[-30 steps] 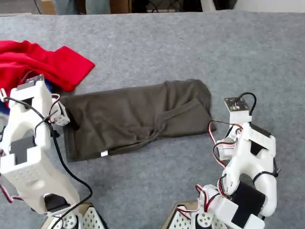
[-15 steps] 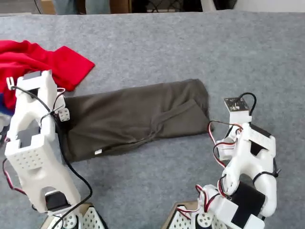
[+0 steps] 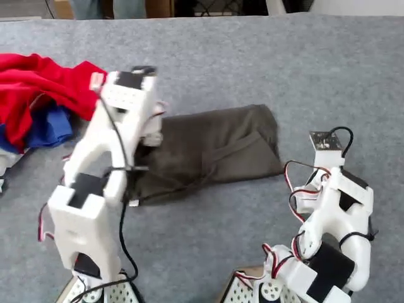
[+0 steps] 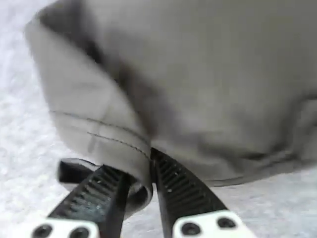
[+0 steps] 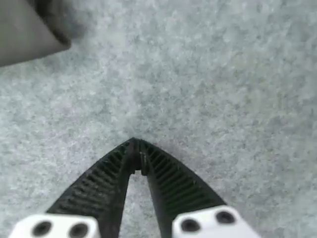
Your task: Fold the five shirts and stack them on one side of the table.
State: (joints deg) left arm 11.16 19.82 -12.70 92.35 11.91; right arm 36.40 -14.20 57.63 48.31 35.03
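Observation:
A dark olive shirt (image 3: 221, 148) lies across the middle of the grey table, its left end lifted and carried over the rest. My left gripper (image 4: 146, 154) is shut on that end's stitched hem, and the shirt (image 4: 198, 74) hangs in folds in front of it. In the high view the left arm (image 3: 120, 120) stands over the shirt's left part. My right gripper (image 5: 137, 148) is shut on nothing, low over bare table just right of the shirt's corner (image 5: 29, 29). The right arm (image 3: 331, 189) stands at the front right.
A red shirt (image 3: 44, 79) lies crumpled at the far left, with a blue one (image 3: 47, 126) showing under it. The grey table cover (image 3: 265, 57) stretches bare behind and to the right of the olive shirt.
The left arm has swung right with the olive shirt's left end, drawing it over the shirt, which now looks shorter. More of the blue shirt has come into sight. The right arm barely shifted.

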